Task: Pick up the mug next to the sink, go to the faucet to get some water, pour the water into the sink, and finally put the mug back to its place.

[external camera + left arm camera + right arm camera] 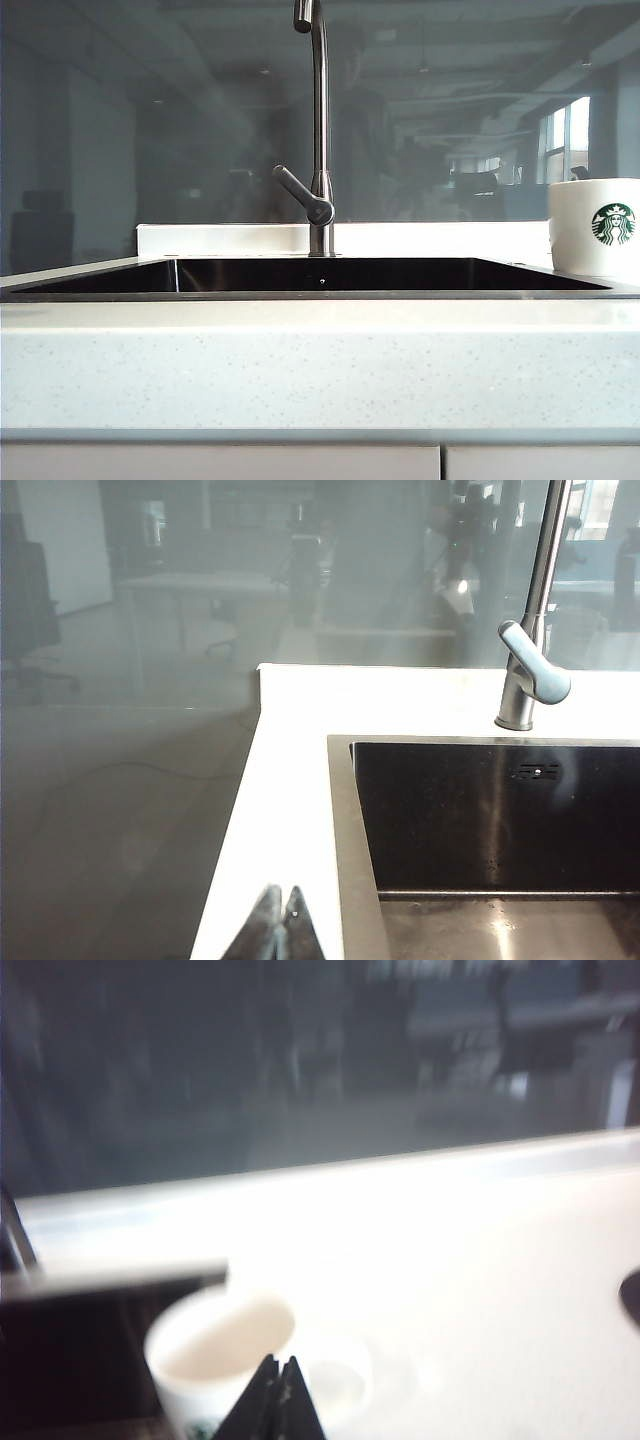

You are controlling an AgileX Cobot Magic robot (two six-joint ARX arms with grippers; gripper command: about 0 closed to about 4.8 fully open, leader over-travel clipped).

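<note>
I saw a white speckled countertop, cabinet fronts at 6 o'clock, and a dark glass backsplash at 12.

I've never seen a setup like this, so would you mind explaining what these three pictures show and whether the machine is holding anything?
This is a two-armed robot at a kitchen counter; each arm ends in a two-finger gripper. One picture comes from a fixed camera facing the counter. It shows the sink, the faucet behind it, and the mug standing on the counter to the sink's right. No arm shows in that picture.

The other two come from cameras on the wrists. The left gripper is shut and empty, over the counter at the sink's left edge. The right gripper is also shut and holds nothing; its blurred picture shows it just above the mug, which stands by the sink's right corner.
</note>
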